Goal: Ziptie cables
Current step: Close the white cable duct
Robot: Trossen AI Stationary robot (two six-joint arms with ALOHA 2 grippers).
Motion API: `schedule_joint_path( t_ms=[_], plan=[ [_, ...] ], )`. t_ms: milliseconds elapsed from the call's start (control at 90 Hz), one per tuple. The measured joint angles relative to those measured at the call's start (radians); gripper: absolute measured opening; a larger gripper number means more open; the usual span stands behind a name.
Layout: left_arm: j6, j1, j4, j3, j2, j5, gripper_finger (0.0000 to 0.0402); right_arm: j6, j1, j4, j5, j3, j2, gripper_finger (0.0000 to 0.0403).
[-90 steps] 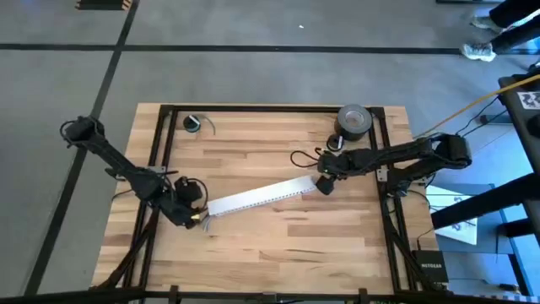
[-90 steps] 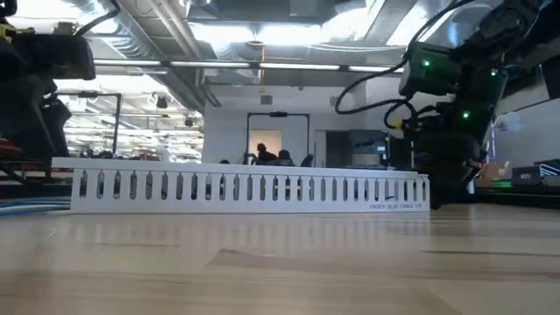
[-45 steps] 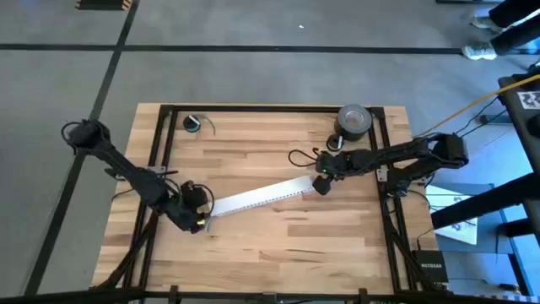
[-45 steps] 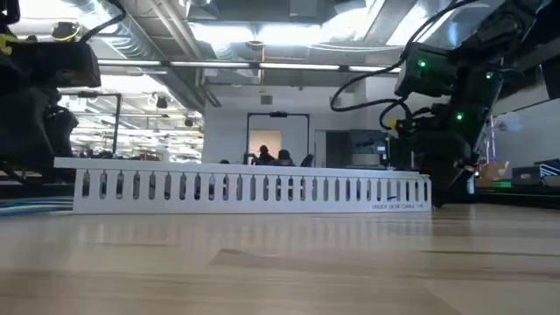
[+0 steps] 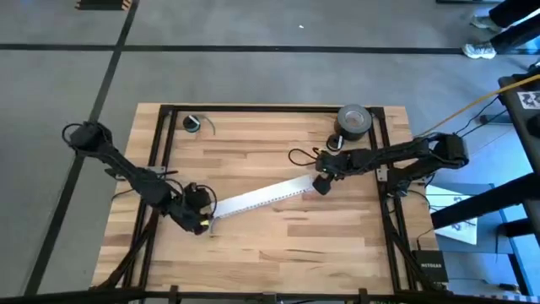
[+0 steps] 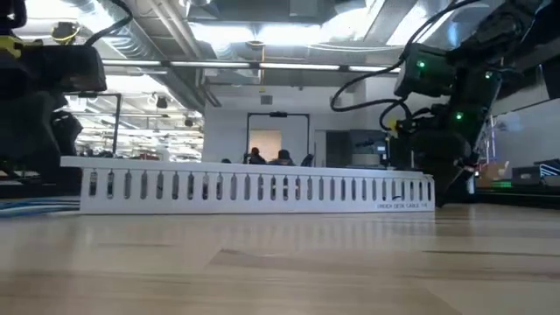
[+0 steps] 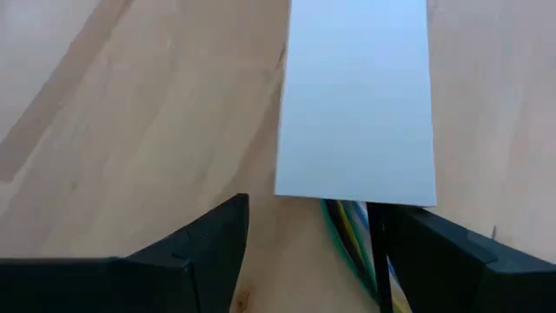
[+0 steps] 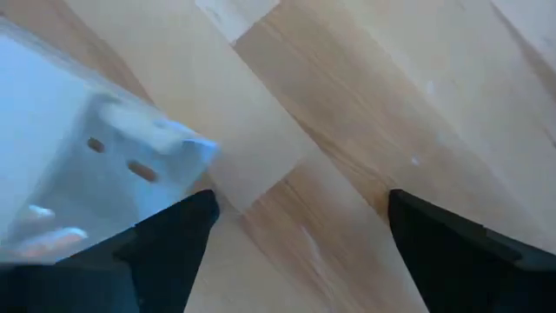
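Left gripper [image 5: 205, 221]: spread wide, nothing held, set at duct end | cables [image 7: 347, 228]: one bundle, emerging beneath white slotted duct [image 5: 257, 196], one counted | ziptie [image 7: 379, 252]: one, beside cables, unfastened; tying judged outstanding | right gripper [image 5: 321, 186]: spread wide, nothing held, at opposite duct end | tape roll [image 5: 355, 120]: one

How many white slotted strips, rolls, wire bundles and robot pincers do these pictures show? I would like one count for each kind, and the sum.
White slotted strip: 1
Rolls: 2, the grey roll and the small dark roll
Wire bundle: 1, at the strip's end
Pincers: 2, the left pincer and the right pincer
Total: 6
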Motion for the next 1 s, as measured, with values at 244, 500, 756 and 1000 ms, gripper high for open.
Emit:
schedule_joint_path(
  t_ms=[244, 500, 756, 1000],
  plan=[
    [0.115, 0.075, 0.048, -0.002, 0.002, 0.031, 0.0237, 0.034, 0.000, 0.012, 0.001, 0.011, 0.002, 0.0330],
    [0.117, 0.100, -0.005, 0.027, -0.005, 0.104, 0.0237, 0.014, 0.000, -0.073, 0.015, 0.042, 0.004, 0.0330],
    [0.076, 0.050, -0.207, 0.121, -0.069, 0.123, 0.0237, -0.054, 0.001, -0.094, 0.001, 0.046, 0.003, 0.0330],
    [0.044, 0.042, -0.242, 0.184, -0.149, 0.136, 0.0237, -0.094, 0.016, -0.021, -0.089, 0.046, 0.003, 0.0330]
  ],
)
